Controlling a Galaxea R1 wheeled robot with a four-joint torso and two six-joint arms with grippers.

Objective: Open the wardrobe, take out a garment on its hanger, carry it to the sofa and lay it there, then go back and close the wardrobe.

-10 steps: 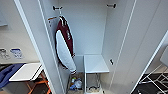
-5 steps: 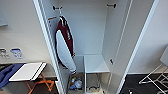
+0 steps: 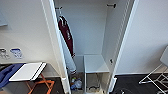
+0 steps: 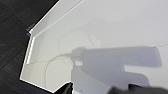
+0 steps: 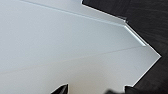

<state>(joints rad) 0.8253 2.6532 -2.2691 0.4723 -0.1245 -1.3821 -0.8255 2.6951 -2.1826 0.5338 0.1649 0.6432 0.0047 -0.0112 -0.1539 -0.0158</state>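
The wardrobe (image 3: 87, 30) is a tall white cabinet right in front of me, with both doors swung open. A dark red and white piece of clothing (image 3: 67, 37) hangs from the rail on its left side. A white shelf box (image 3: 95, 63) fills the lower right of the inside. Dark bits of my left gripper (image 4: 97, 90) sit at the edge of the left wrist view, facing a white panel (image 4: 112, 30) that carries its shadow. In the right wrist view my right gripper (image 5: 96, 90) faces a white panel (image 5: 62, 45) in the same way.
A small table (image 3: 26, 71) with a white top and orange legs stands at the left, with blue cloth (image 3: 6, 72) beside it. Small items (image 3: 76, 83) lie on the wardrobe floor. A white thin-legged frame (image 3: 157, 77) stands at the right. The floor (image 4: 12, 25) is dark.
Both wardrobe doors have swung slightly inward, so they are less wide open. Nothing inside the wardrobe has changed.
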